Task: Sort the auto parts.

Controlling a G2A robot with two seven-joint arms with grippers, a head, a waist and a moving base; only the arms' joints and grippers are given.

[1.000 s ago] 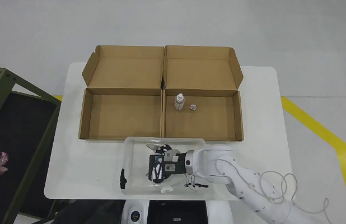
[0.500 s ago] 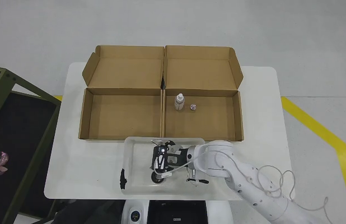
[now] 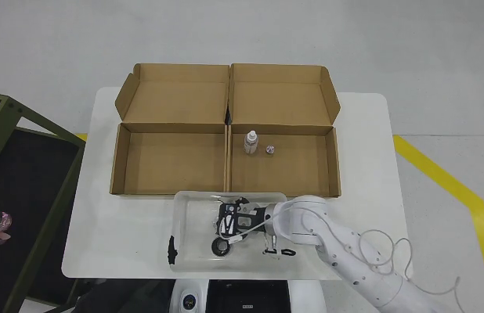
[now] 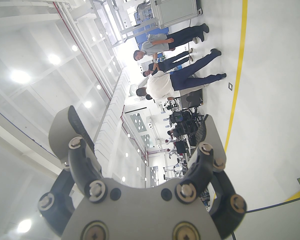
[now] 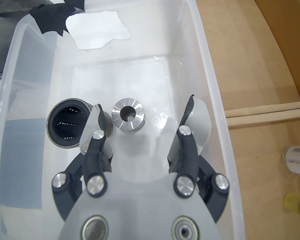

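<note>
Top view: dark, perhaps ring-shaped part (image 3: 221,249)

A clear plastic bin (image 3: 193,196) sits before the left brown cardboard box (image 3: 173,163) and the right brown cardboard box (image 3: 305,168), which touch side by side. In the right one, back left, a small white bottle (image 3: 251,143) stands left of a small round part (image 3: 269,149). In the bin, a silver metal collet (image 5: 128,116) lies just behind a black-bored metal sleeve (image 5: 66,123).

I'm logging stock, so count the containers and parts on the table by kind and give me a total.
Cardboard boxes: 2
Clear bin: 1
Metal parts in the bin: 2, a black-bored sleeve and a silver slotted collar
Small parts in one box: 2, a pale bottle-like part and a tiny round part
Total: 7
</note>
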